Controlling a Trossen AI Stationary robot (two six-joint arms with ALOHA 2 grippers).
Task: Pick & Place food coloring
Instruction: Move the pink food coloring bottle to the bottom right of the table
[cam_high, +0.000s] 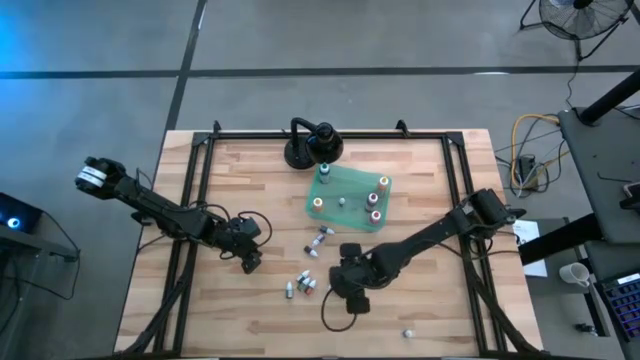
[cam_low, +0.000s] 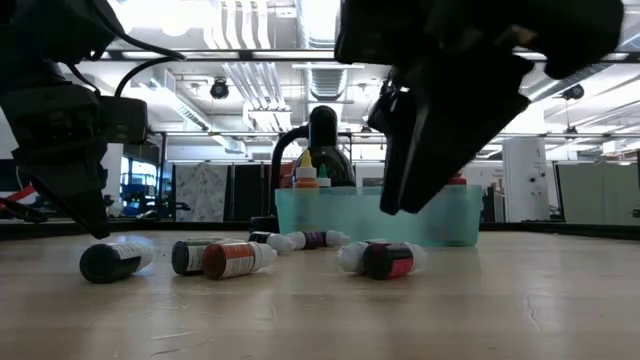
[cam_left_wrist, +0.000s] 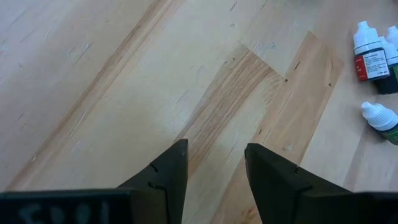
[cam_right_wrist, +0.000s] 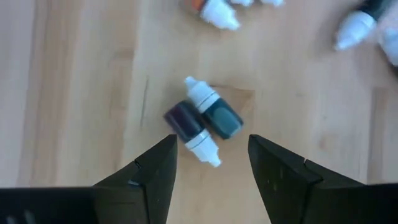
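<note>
Several small food coloring bottles lie on their sides on the wooden table. Two dark-labelled ones (cam_right_wrist: 202, 121) lie side by side, pointing opposite ways, right below my right gripper (cam_right_wrist: 211, 155). That gripper is open and hovers above them, pointing steeply down and touching nothing; the low view shows the pair (cam_low: 385, 260) under it. Three more bottles (cam_high: 300, 286) lie to its left, and three (cam_high: 318, 241) lie toward the far side. My left gripper (cam_high: 250, 262) is open over bare wood, left of that group.
A green tray (cam_high: 352, 188) at the far centre holds several upright bottles. A black round-based stand (cam_high: 310, 145) rises behind it. One bottle (cam_high: 408, 332) lies alone near the front edge. Black rails run along the table's sides.
</note>
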